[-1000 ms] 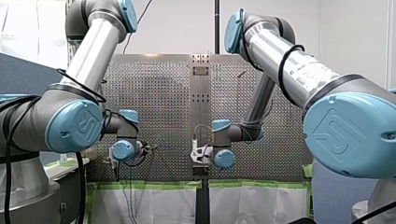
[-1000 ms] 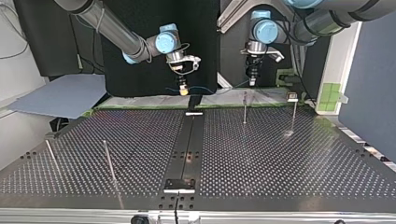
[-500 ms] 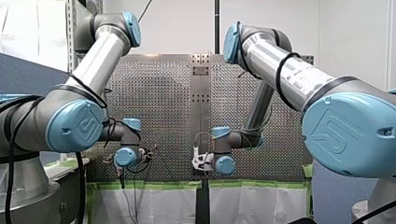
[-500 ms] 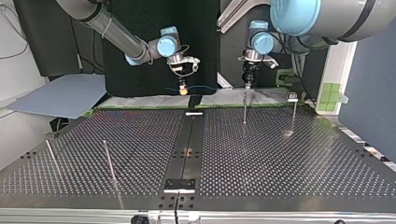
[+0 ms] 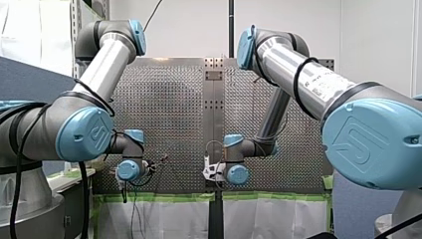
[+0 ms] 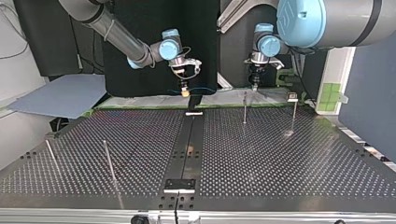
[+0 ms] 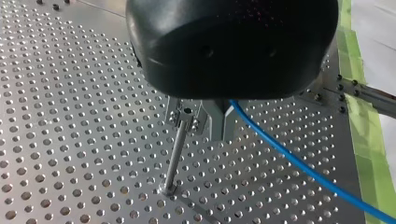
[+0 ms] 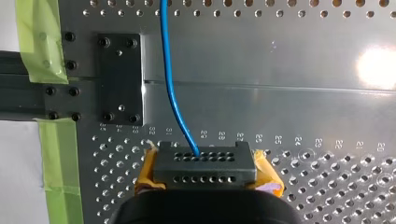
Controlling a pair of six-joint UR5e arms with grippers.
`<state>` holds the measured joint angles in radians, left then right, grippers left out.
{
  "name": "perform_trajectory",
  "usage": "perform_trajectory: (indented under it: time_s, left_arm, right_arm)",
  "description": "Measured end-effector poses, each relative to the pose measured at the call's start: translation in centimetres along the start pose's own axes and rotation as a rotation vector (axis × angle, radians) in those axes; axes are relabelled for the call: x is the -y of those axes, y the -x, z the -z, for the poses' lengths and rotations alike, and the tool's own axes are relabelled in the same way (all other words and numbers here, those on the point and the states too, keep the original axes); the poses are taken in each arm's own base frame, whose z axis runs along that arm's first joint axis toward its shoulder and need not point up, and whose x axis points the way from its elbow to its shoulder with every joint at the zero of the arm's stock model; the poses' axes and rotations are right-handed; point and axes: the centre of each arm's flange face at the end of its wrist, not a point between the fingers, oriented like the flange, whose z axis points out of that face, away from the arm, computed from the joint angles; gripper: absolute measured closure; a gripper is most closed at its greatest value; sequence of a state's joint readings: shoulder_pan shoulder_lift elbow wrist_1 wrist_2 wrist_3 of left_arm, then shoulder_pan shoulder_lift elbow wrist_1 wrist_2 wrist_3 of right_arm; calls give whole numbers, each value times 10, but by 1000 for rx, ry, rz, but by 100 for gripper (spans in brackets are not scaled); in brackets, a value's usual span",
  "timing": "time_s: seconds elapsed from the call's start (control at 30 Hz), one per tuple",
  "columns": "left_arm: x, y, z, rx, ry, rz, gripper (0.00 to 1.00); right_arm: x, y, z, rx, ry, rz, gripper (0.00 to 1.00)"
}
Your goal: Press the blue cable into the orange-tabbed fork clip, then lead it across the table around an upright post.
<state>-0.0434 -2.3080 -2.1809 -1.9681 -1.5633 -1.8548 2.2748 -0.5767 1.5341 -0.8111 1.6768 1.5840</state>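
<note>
Gripping the blue cable (image 7: pixel 299 161), my left gripper (image 7: pixel 204 133) pointed down at the perforated table (image 7: pixel 70 116). In the left wrist view its metal fingers (image 7: pixel 222 123) stood closed together. The cable left them at one side and ran off slantwise above the holes toward the green tape (image 7: pixel 369 154) along the table's edge. An upright post (image 7: pixel 173 161) rose from the table just beside those fingers, its top about level with them; whether it touched them I could not tell. The cable lay on the side of the fingers away from the post, not around it.

My right gripper (image 8: pixel 205 163) was clamped on a black block (image 8: pixel 224 176) with two rows of small holes, and a yellow pad (image 8: pixel 148 171) pressed against each end of it. The cable entered the block's row of holes farther from the gripper. From there it ran ahead of the gripper in a gentle bend over a bare metal strip, passing just beside a black plate (image 8: pixel 119 77) screwed down near the table's edge.

In the top view both grippers hung at the table's far edge, my right one near the middle and my left one toward the view's right. A thin blue line of cable showed beside my right gripper. Two slim posts (image 6: pixel 108 161) stood well apart from them at the view's near left.
</note>
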Motion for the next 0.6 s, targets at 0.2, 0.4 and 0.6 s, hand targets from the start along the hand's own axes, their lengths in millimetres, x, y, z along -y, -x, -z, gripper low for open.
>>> perform_trajectory:
  time_s: [0.2, 0.4, 0.6]
  left_arm:
    - [1, 0, -1, -3, -16, 3, 98]
    - [3, 5, -12, 5, -21, 12, 98]
    - [3, 12, -25, 23, -23, 40, 98]
  right_arm:
    - [-2, -3, -4, 3, 5, 3, 100]
    - [-7, -5, -7, 1, 12, 3, 100]
    - [-10, -8, -11, -4, 16, 4, 100]
